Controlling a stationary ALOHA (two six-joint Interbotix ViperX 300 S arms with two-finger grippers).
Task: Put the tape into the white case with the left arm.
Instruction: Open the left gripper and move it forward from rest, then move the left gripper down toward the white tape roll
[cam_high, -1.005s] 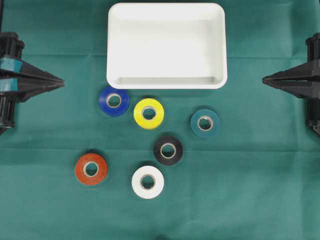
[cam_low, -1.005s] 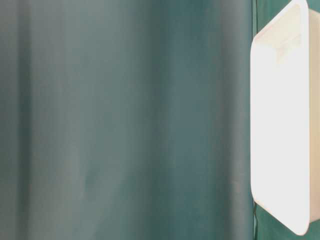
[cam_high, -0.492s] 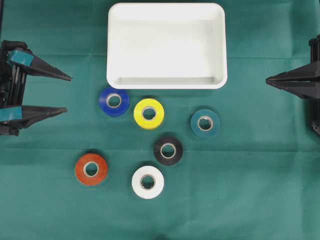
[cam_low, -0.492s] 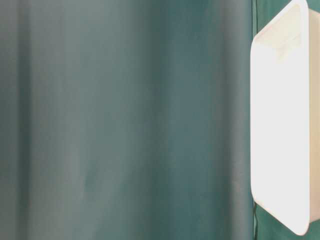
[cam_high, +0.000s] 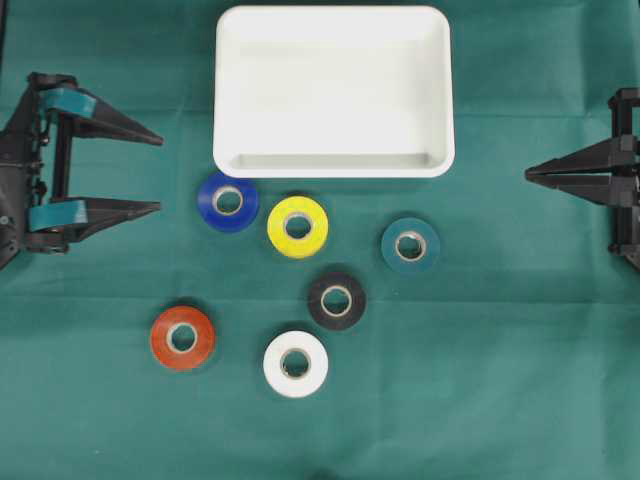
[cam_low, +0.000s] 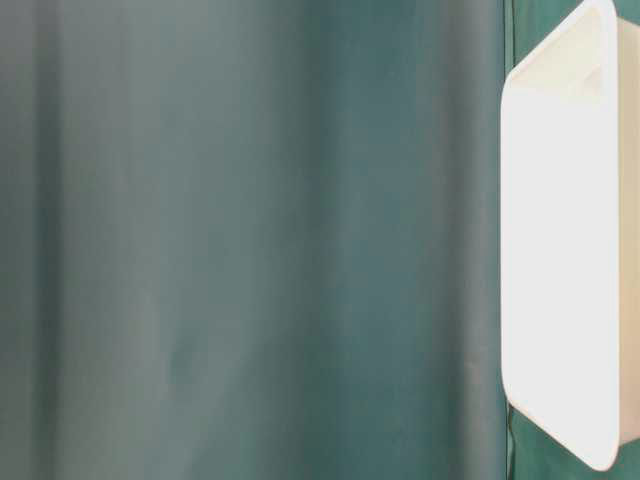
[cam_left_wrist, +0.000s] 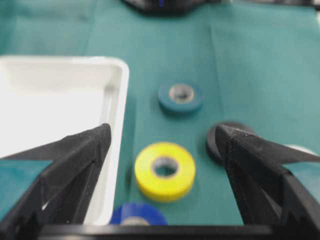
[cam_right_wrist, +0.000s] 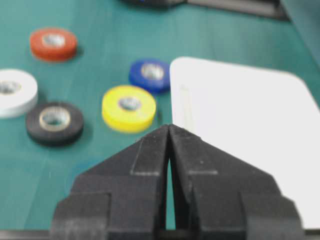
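white case (cam_high: 334, 165): top centre, nothing inside
tape rolls: six, flat on green cloth (cam_high: 500, 380)
left gripper (cam_high: 158, 172): jaws wide apart
right gripper (cam_high: 528, 175): tips together

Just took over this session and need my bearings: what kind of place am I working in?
Likely a lab tabletop test bench: a green cloth covers the table, six coloured tape rolls lie below a white case, and two robot arms face in, left tool and right tool.

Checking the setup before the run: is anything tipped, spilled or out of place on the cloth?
Nothing stands out. The six tape rolls, blue, yellow, teal, black, red and white, all lie flat and apart. The white case sits square and empty.
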